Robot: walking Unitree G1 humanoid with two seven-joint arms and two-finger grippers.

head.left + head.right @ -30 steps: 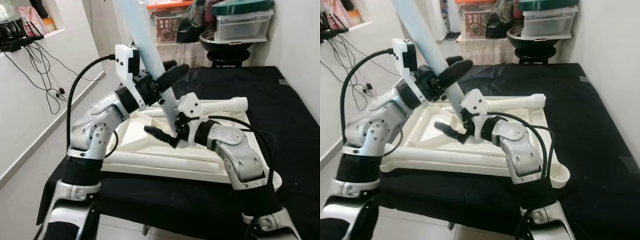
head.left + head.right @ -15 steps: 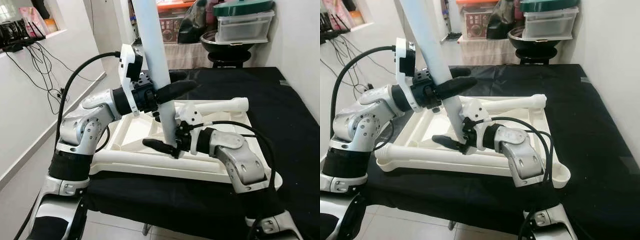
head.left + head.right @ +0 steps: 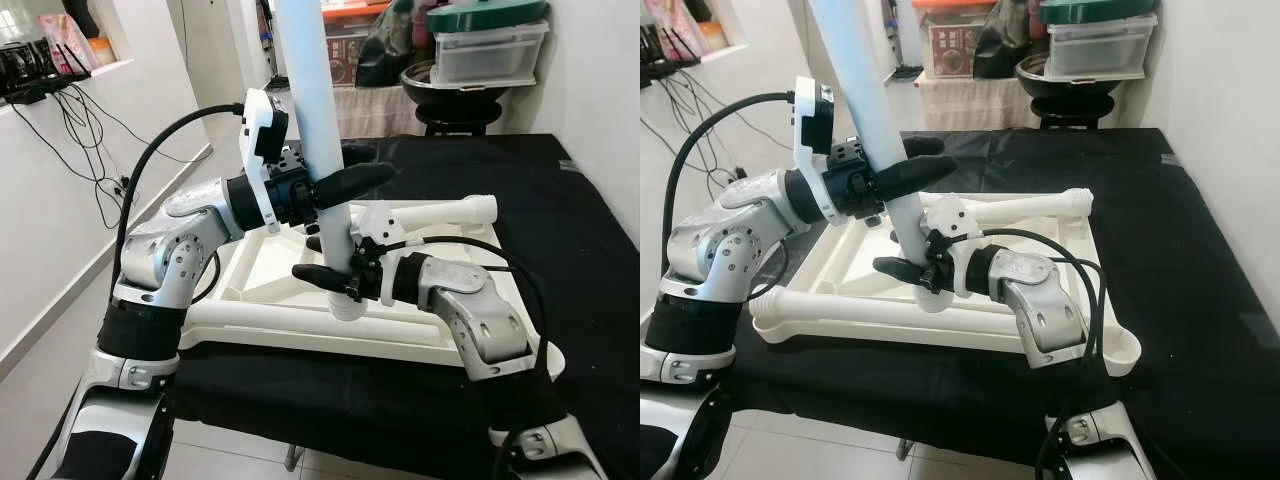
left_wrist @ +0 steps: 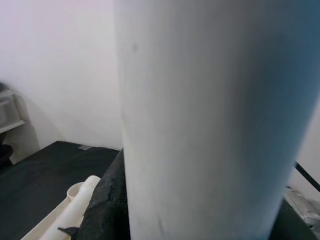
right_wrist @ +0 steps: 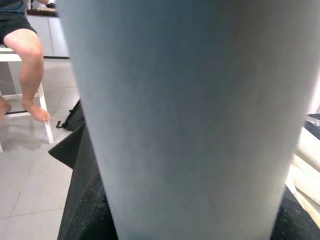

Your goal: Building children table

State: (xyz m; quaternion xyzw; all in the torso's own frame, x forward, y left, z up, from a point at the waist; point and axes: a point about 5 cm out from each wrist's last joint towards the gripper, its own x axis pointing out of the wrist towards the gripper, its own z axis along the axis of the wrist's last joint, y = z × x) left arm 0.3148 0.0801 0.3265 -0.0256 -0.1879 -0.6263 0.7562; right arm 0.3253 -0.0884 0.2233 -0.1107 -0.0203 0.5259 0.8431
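I've got the table leg [image 3: 318,150] upright over the upturned tabletop [image 3: 270,265], left gripper [image 3: 335,190] clamped high to steady it, right gripper [image 3: 335,282] closed low to steer its foot toward a socket, I think.

a pale table leg [image 5: 190,115] looms close, with a seated person's bare legs [image 5: 27,55] behind on tiled floor [image 5: 30,175].
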